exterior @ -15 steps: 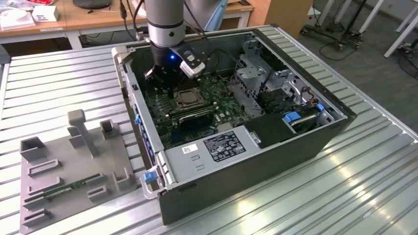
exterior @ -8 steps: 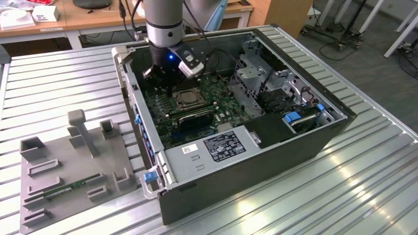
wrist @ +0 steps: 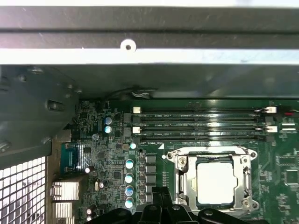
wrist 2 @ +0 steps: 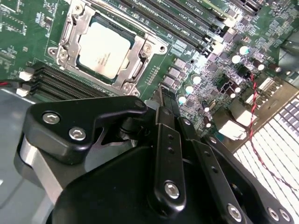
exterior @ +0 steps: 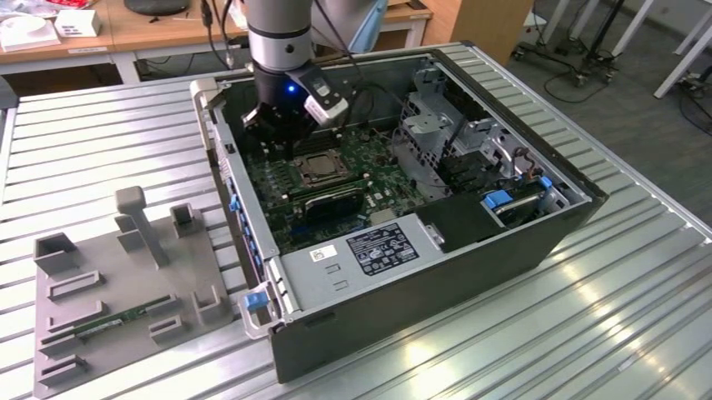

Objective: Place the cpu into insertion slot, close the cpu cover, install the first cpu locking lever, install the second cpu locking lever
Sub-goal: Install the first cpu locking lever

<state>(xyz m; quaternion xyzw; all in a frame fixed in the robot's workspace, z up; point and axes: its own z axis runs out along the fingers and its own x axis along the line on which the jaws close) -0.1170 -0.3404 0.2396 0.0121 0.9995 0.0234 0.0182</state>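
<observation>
At the exterior view's left, a grey fixture tray [exterior: 122, 283] lies on the slatted surface [exterior: 67, 150]. In the frame's upper middle the end effector [exterior: 283, 148] hovers with its fingers pressed together and gripping nothing, just beside the cpu [exterior: 316, 171], inside the open computer case [exterior: 445, 275]. In the second wrist view the cpu cover [wrist 2: 137, 66] lies flat around the chip. My worry: coming down off-line, those closed tips could strike the memory slots [wrist: 201, 123] or skid off a locking lever and gouge the motherboard [wrist 2: 28, 28]

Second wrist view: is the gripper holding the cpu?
No: the cpu lies flat on the motherboard, framed by the cpu cover, apart from the gripper.
</observation>
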